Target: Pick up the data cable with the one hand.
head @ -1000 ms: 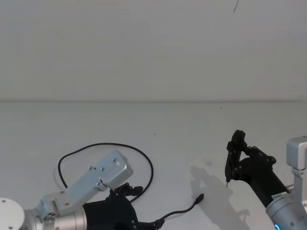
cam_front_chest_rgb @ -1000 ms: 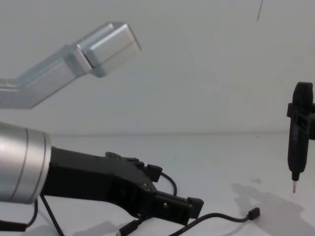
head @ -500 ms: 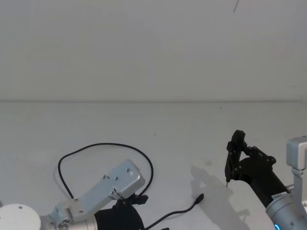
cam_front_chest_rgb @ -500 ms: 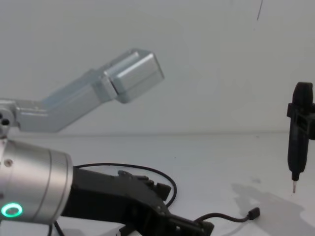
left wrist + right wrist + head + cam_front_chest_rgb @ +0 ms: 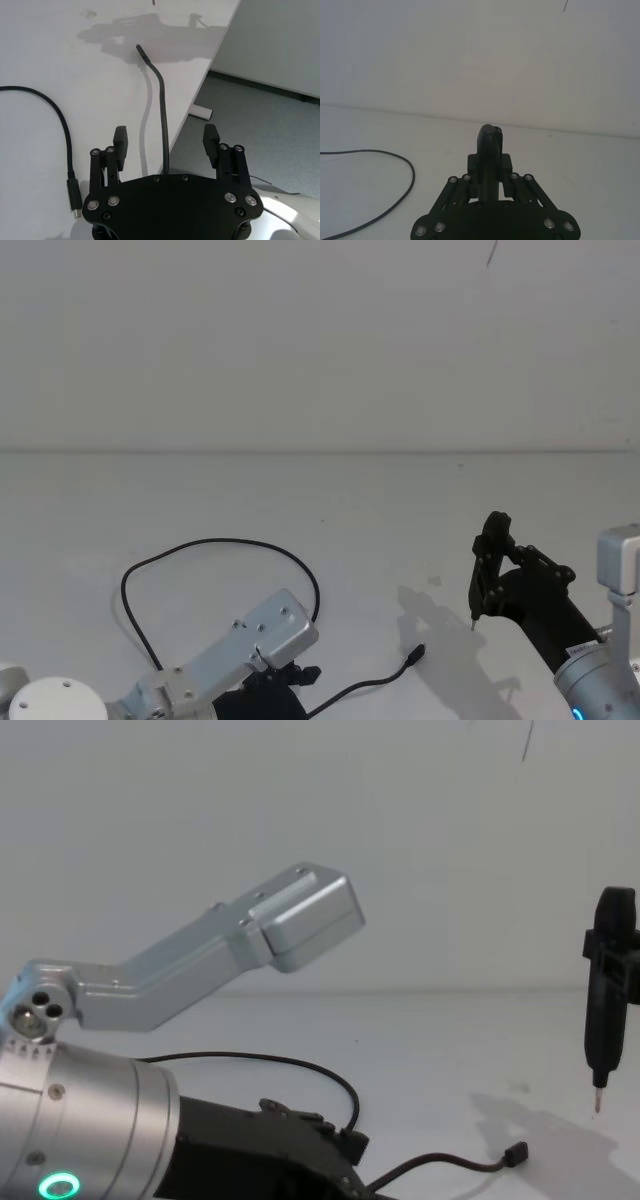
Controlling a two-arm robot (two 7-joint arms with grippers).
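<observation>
My left fingers [image 5: 120, 142] are spread wide and empty, with the cable [image 5: 163, 115] running between them at the desk [image 5: 60, 60] edge. Next: squeeze, lift. Right fingers [image 5: 506, 169] parked, clamping a pen [image 5: 489, 142].

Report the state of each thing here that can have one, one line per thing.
Cable: lying looped on the table, not gripped.
Left gripper: open, with a stretch of the cable running between its fingers.
Right gripper: shut on the pen tool, held above the table.
Pen tool: clamped upright, tip down, clear of the table.
</observation>
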